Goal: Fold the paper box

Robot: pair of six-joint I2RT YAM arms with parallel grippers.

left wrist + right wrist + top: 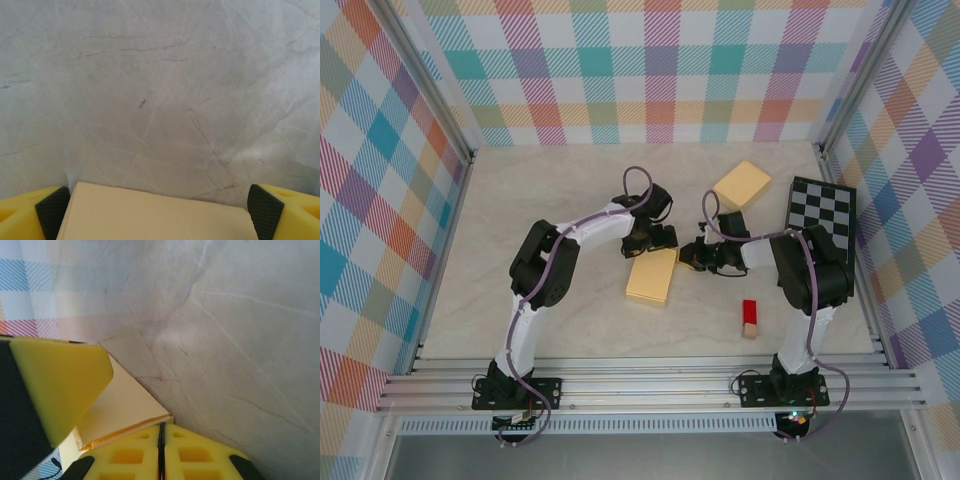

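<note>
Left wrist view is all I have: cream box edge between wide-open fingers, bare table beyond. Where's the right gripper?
Observer: The right gripper is shut, at the right edge of the paper box.
Operator: Holding it?
Observer: No. In its wrist view the closed fingers sit right at the box's corner.
Operator: Anything else around?
Observer: A second cream piece lies beside a checkerboard at the far right, and a red block lies nearer the front.
</note>
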